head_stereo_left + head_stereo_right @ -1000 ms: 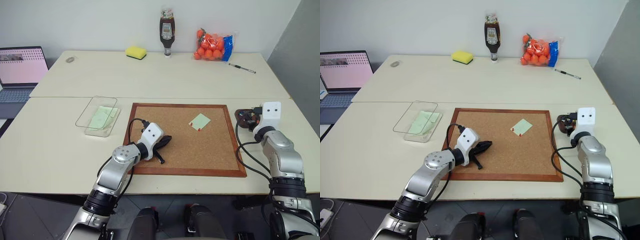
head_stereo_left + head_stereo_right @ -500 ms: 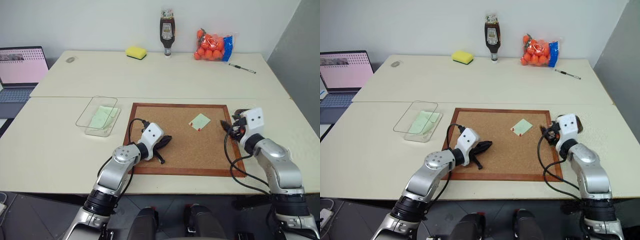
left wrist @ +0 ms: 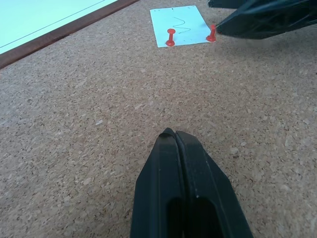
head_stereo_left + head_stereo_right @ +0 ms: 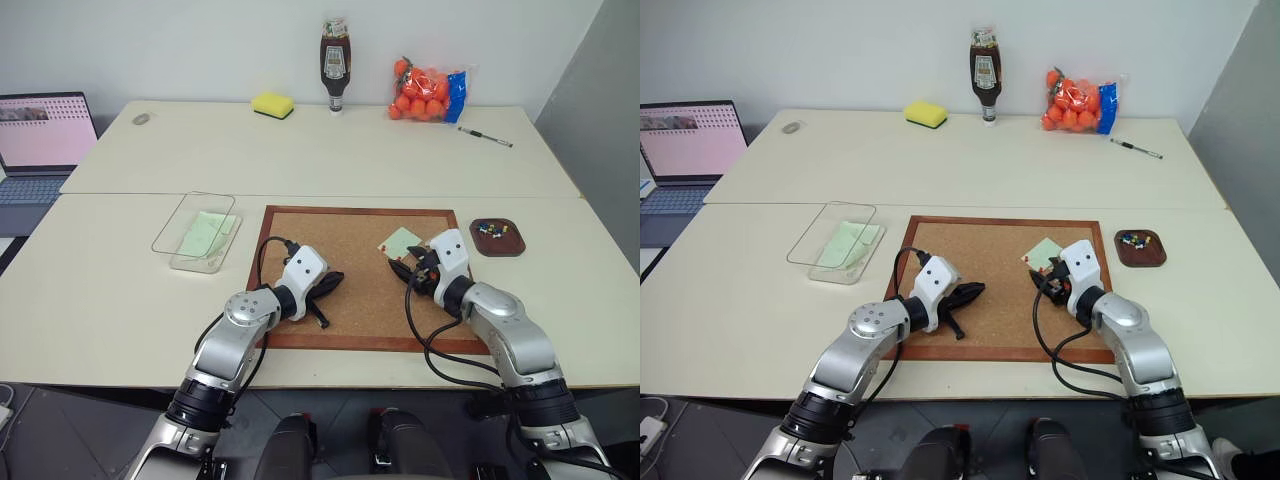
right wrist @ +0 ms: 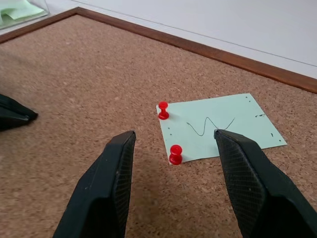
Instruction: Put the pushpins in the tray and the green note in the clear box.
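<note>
While the left gripper (image 4: 322, 290) rests low over the granular brown face of the corkboard (image 4: 340, 255), left of the frame's centre, its two smooth black fingers are pressed flat together and hold nothing. The right gripper (image 4: 408, 272) sits just right of centre with its fingers spread apart and empty; in the right wrist view their inner pads (image 5: 244, 178) show a fine cross-hatched texture, and the gap between them frames the near edge of the green note (image 5: 221, 127). That note is a thin pale-green square slip with a wavy pen line drawn on it, lying flat on the cork and fixed along one edge by two pushpins (image 5: 175, 154) with glossy red spool-shaped heads. The corkboard is a rectangle bordered by a reddish-brown wooden frame, set on a smooth cream table (image 4: 110, 290). At the right of the frame, clear of the board, the tray (image 4: 498, 238) is a shallow dark-brown dish with rounded corners and several small coloured pins inside. Left of the board, the clear box (image 4: 197, 231) is a transparent rounded rectangle with a pale-green slip lying in it. Along the top of the frame stand a yellow sponge (image 4: 272, 104), a dark sauce bottle (image 4: 333, 68) and a bag of orange fruit (image 4: 428, 92).
</note>
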